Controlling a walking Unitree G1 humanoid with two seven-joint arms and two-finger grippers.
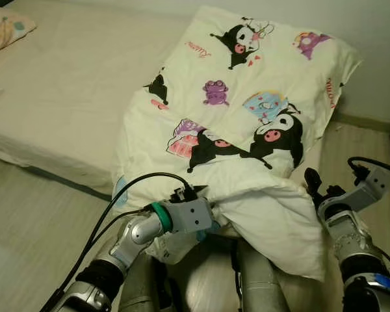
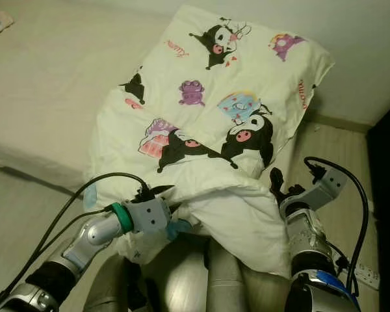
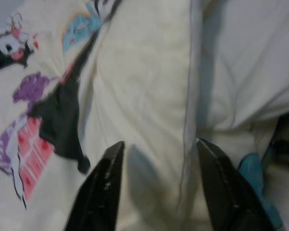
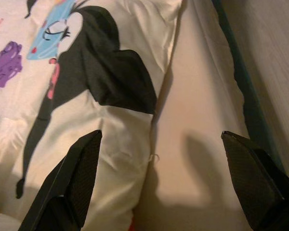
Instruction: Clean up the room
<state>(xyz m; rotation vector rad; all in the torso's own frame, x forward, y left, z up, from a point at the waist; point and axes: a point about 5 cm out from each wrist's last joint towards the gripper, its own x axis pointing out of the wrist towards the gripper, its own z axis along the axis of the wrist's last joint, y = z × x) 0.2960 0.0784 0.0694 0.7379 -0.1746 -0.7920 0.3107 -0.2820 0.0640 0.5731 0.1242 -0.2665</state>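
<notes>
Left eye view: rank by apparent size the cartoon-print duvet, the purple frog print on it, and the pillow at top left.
1. Cartoon-print duvet
2. Pillow, cropped by the frame
3. Purple frog print

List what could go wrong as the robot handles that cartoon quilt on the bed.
1. The quilt droops off the mattress onto the robot's legs; stepping may drag it to the floor.
2. Left gripper is open over a fold and may pinch only one layer.
3. Right gripper gapes beside the quilt's edge, likely missing it.
</notes>
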